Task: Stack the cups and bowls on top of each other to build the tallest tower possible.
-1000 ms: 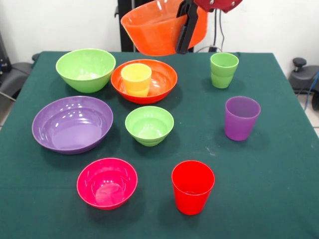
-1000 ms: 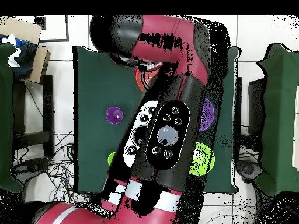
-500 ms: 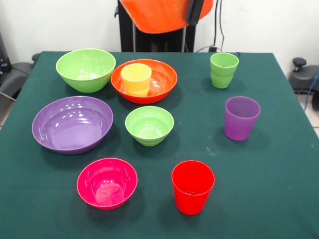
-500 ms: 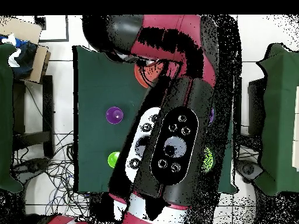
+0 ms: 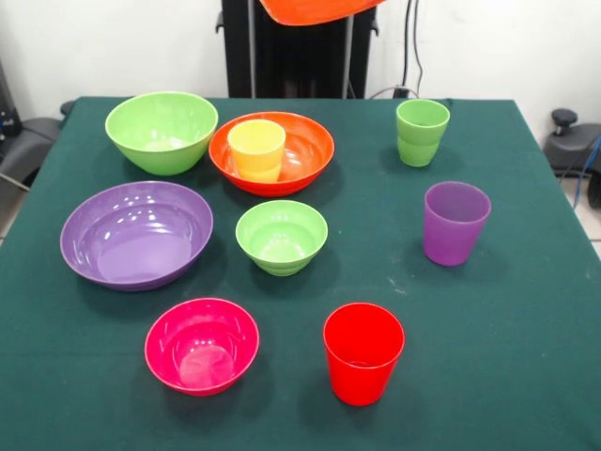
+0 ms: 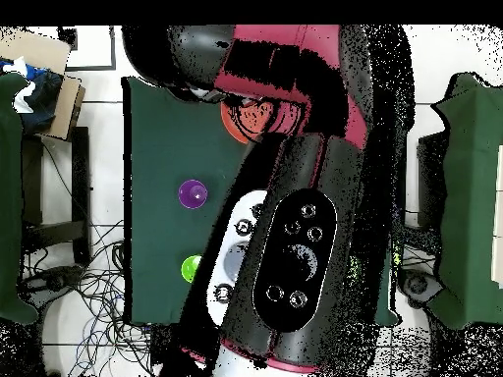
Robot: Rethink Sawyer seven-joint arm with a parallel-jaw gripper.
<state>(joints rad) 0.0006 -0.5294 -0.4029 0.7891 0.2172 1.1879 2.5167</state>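
Note:
An orange bowl (image 5: 315, 9) hangs in the air at the top edge of the front view; only its underside shows. My gripper holding it is above the picture, and in the overhead view it is hidden under my arm (image 6: 285, 245). On the table stand a second orange bowl (image 5: 271, 153) with the yellow cup (image 5: 256, 148) in it, a large lime green bowl (image 5: 161, 131), a large purple bowl (image 5: 136, 234), a small lime green bowl (image 5: 282, 236), a magenta-pink bowl (image 5: 202, 345), a red cup (image 5: 363, 352), a purple cup (image 5: 455, 223) and a light green cup (image 5: 422, 132).
The green table (image 5: 507, 319) has its edges close behind the far bowls. The black pedestal (image 5: 296, 61) stands behind the table's far side. In the overhead view the purple cup (image 6: 192, 193) and light green cup (image 6: 190, 265) show left of the arm.
The orange bowl has risen with the gripper, from just above the far bowls to the picture's top edge. The gripper has left the front view. Nothing on the table moved.

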